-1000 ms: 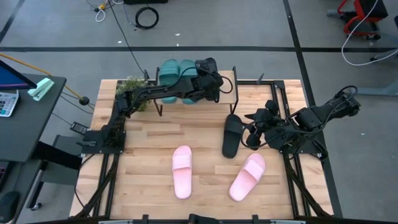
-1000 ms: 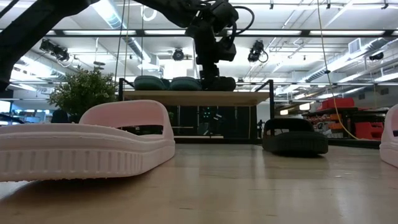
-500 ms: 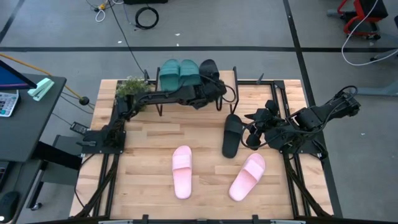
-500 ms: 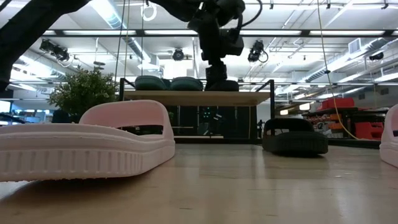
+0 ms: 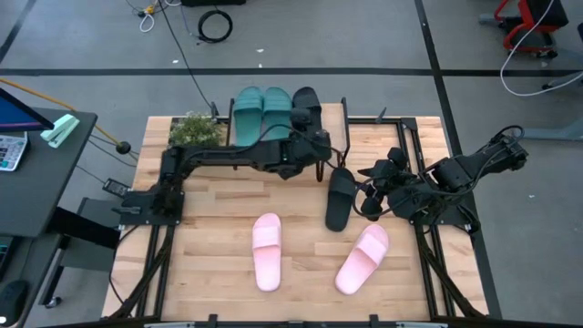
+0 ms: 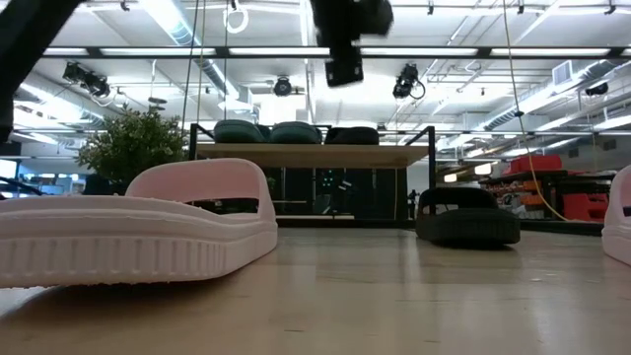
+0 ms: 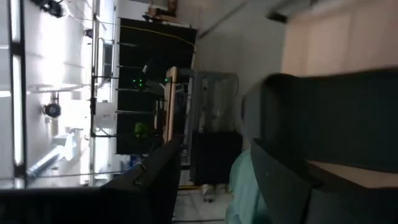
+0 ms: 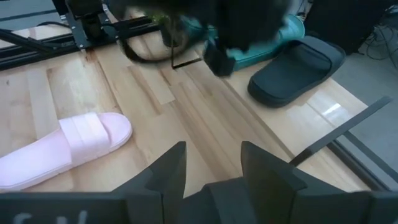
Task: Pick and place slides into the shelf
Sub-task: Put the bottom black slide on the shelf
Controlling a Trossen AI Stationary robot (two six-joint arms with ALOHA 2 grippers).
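Only the high view shows 2 pink slides fully.

The high view looks straight down on the whole tabletop and surrounding floor. The low view sits at tabletop height, very close to a pink slide, facing level toward the shelf and the room behind. Both share the shelf and its slides. The left wrist view looks sideways past its fingers; the right wrist view looks down across the tabletop.
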